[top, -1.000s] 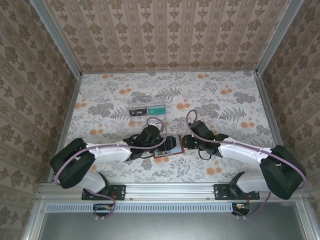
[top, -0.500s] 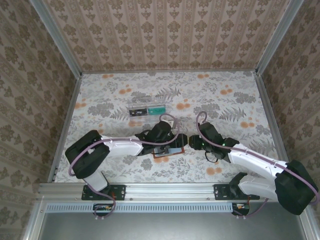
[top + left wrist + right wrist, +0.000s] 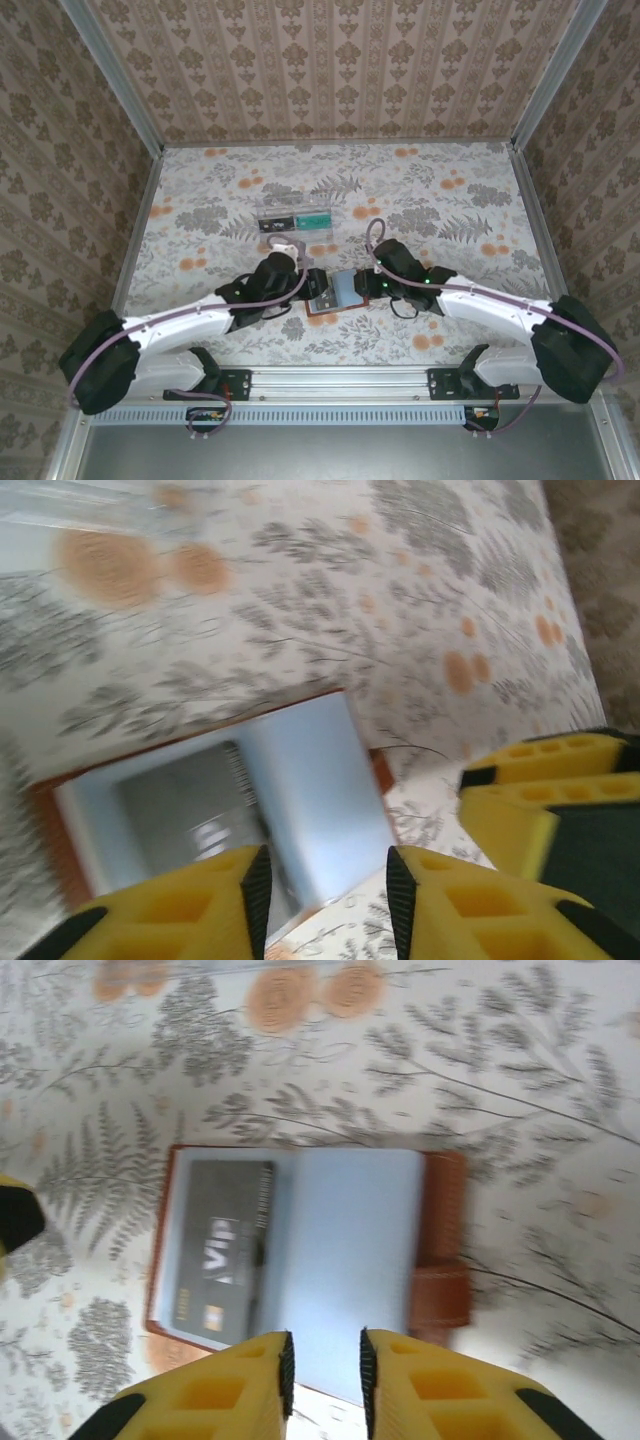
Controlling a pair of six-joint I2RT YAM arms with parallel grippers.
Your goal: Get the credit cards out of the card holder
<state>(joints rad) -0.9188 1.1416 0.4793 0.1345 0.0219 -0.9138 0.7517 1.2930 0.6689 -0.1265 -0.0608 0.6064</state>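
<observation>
The brown card holder [image 3: 336,293] lies open on the table between my two grippers, its blue-grey lining [image 3: 350,1250] facing up. A dark grey credit card [image 3: 215,1255] marked VIP sits in its left pocket, and shows as a grey card [image 3: 185,805] in the left wrist view. My left gripper [image 3: 325,900] hovers at the holder's left edge, jaws apart with nothing between them. My right gripper [image 3: 324,1370] hangs over the holder's [image 3: 440,1260] right edge, jaws narrowly apart and holding nothing. A teal card [image 3: 315,218] and a dark card [image 3: 273,224] lie in the clear tray.
The clear plastic tray [image 3: 293,204] stands just behind the holder, left of centre. Patterned walls with metal rails enclose the table on three sides. The right gripper's yellow fingers [image 3: 540,790] sit close to the left gripper's right side.
My left gripper pulled back left off the holder and its jaws narrowed. The right gripper shifted slightly left toward the holder, which now lies uncovered.
</observation>
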